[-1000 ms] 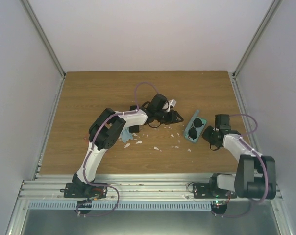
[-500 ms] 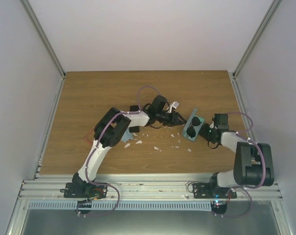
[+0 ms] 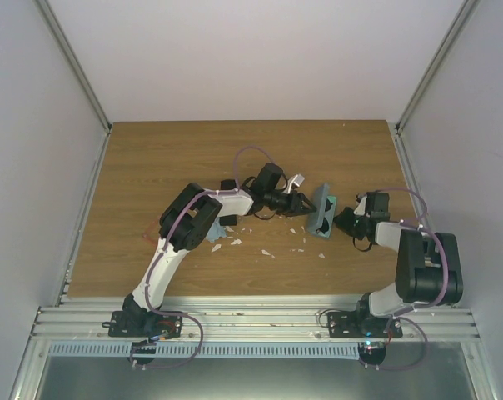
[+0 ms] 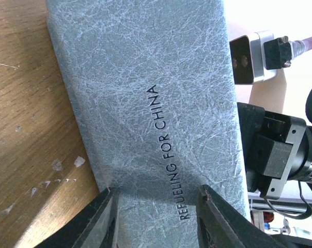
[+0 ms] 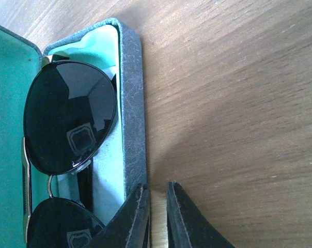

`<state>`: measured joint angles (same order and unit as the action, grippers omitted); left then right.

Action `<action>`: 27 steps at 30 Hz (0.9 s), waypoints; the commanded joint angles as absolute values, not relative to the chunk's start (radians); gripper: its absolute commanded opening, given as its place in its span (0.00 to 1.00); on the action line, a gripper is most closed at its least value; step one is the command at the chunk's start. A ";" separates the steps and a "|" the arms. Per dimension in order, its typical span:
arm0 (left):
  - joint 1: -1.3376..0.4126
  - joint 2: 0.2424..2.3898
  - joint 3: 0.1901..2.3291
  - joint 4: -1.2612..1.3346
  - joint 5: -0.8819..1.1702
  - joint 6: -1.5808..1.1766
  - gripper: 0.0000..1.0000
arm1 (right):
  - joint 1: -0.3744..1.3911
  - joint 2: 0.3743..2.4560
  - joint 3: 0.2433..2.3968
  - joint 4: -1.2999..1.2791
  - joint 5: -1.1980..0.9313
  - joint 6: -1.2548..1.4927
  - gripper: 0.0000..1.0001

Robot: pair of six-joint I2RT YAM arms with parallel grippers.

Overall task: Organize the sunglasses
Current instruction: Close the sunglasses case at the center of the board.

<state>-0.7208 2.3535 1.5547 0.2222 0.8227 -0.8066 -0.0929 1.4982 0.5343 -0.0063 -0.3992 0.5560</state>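
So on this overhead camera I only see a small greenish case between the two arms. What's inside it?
Observer: The right wrist camera looks into the open case. Sunglasses with dark round lenses and a thin wire frame lie on a teal lining.
Operator: Is the outside plain?
Observer: No. The left wrist camera shows a grey-green textured cover printed "REFUELING FOR CHINA".
Operator: And is the arm on the right holding it?
Observer: It doesn't look so. The right gripper has its fingers almost together beside the rim, with nothing between them.
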 commanded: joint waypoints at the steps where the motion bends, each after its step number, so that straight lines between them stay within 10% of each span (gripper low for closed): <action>1: -0.738 2.370 1.546 0.158 0.790 -0.760 0.42 | -0.061 1.554 0.518 -0.043 -0.534 0.535 0.12; 27: -0.793 2.406 1.711 -0.206 0.532 -0.648 0.42 | -0.055 1.561 0.520 -0.068 -0.512 0.560 0.12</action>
<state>-0.7563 2.3753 1.7149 -0.1390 0.5941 -0.6785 -0.0795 1.5570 0.5365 0.0532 -0.5381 0.5560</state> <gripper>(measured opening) 0.426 0.116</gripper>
